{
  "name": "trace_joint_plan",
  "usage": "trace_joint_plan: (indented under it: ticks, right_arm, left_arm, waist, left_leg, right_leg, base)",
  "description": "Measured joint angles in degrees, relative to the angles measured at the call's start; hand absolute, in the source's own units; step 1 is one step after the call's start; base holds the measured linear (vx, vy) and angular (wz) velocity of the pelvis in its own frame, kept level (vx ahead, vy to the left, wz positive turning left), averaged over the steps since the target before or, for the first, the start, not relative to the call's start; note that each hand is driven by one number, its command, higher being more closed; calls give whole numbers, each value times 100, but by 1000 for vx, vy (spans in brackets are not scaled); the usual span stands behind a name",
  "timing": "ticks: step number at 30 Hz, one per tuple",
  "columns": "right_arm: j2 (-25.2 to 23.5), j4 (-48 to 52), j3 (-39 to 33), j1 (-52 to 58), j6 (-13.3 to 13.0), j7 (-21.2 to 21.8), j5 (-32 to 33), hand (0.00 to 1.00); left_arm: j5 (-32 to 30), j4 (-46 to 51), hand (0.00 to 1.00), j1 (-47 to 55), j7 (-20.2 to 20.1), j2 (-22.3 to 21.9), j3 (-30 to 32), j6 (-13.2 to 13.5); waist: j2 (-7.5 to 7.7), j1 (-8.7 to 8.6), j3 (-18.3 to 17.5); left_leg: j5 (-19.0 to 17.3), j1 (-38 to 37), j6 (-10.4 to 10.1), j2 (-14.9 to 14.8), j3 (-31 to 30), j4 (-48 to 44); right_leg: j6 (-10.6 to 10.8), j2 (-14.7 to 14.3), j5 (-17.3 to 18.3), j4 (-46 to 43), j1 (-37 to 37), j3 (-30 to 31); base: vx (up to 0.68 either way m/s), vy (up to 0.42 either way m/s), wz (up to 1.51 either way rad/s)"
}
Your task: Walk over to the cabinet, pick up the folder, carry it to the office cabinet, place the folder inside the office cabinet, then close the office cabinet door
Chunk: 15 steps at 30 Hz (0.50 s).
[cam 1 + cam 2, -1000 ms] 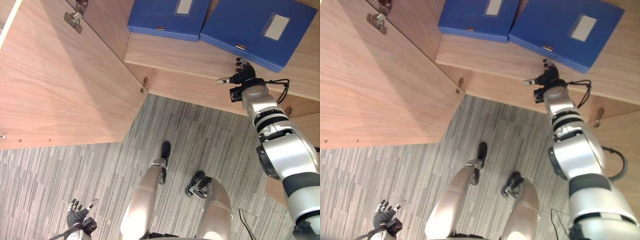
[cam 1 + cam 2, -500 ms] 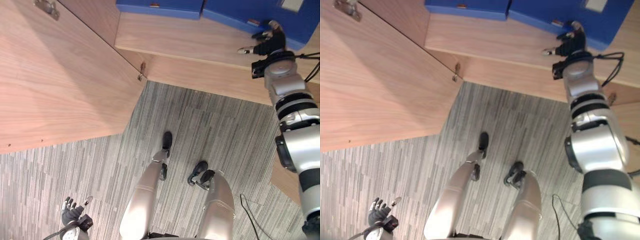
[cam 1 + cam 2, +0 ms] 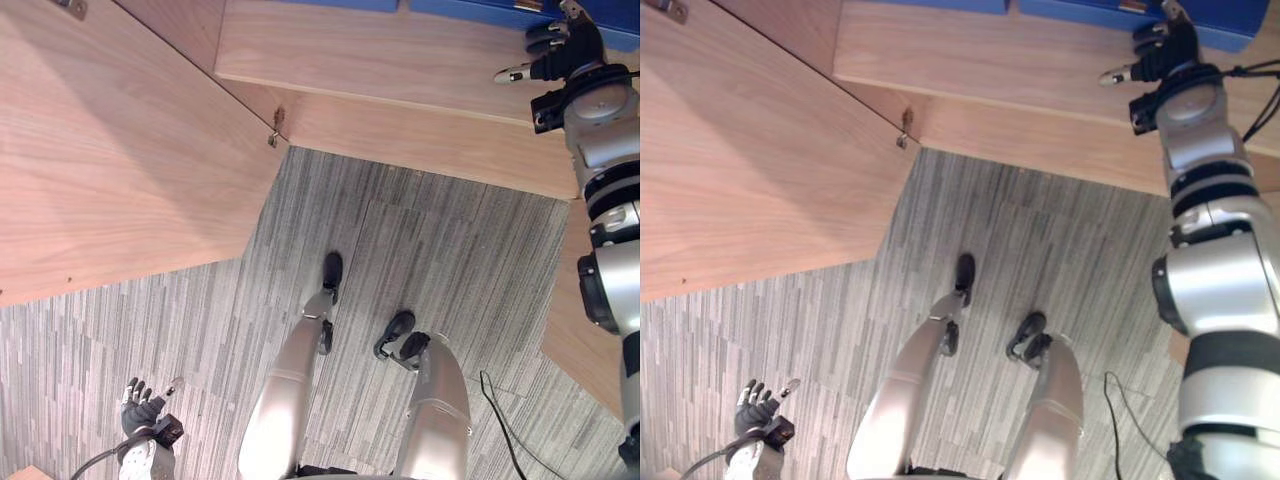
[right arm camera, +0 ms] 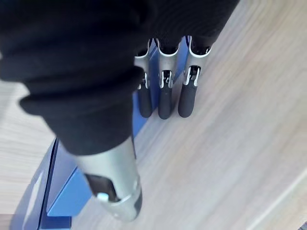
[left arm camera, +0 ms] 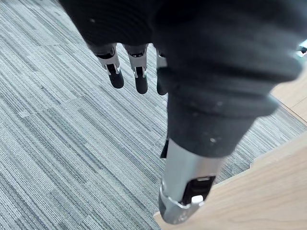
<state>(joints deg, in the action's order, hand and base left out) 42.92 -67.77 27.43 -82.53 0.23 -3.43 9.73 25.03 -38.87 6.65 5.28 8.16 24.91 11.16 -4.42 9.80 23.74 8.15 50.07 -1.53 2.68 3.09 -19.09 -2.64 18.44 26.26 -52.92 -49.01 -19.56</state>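
Two blue folders lie side by side on the wooden cabinet shelf (image 3: pixel 380 55), at the top edge of the eye views: the left folder (image 3: pixel 930 4) and the right folder (image 3: pixel 1235 25). My right hand (image 3: pixel 562 55) is stretched up to the right folder's front edge. In the right wrist view its straight fingers (image 4: pixel 165 96) lie over the blue folder (image 4: pixel 62 182) where it meets the shelf (image 4: pixel 230 143), thumb held apart, nothing gripped. My left hand (image 3: pixel 140 408) hangs low over the carpet, fingers (image 5: pixel 139 76) relaxed and empty.
An open wooden cabinet door (image 3: pixel 110 170) swings out at the left, hinged (image 3: pixel 275 125) beside the shelf. Another wooden panel (image 3: pixel 575 340) juts in at the right. Grey striped carpet (image 3: pixel 420 250) covers the floor between them.
The whole picture has shifted, so the folders now sit at the top edge. My right hand has stretched further forward onto the right folder's front edge. The left hand still hangs.
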Motion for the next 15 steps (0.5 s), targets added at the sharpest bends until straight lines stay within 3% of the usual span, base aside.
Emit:
trace_joint_plan:
  ticks: [3,8,12,15]
  right_arm:
    - [23,-2,-112,4,72,-4,-259,0]
    - [259,142,-184,255,284,-166,-1673,0]
    - [370,515,-1034,751,588,-529,-2988,0]
    - [390,529,-1399,789,732,-693,-3347,0]
  left_arm:
    - [0,20,0,0,-1,0,86,-40]
    - [-7,138,0,1,2,0,147,-45]
    - [-63,156,0,6,103,-4,294,-46]
    - [-79,428,0,6,194,-18,410,-41]
  waist:
    - [0,22,0]
    - [4,11,2]
    - [13,-70,8]
    - [23,-131,15]
  left_leg:
    - [46,-24,8,20,-15,48]
    - [366,-404,-6,152,-119,608]
    - [417,-497,-13,200,-96,730]
    - [423,-510,-2,161,-25,763]
  right_leg:
    - [-12,10,-6,3,12,-7]
    - [-12,143,-6,49,248,-161]
    - [6,203,-31,88,311,-173]
    - [46,172,-135,203,318,-163]
  base:
    - [82,-20,4]
    - [81,-43,17]
    - [54,-38,1]
    - [71,-9,-15]
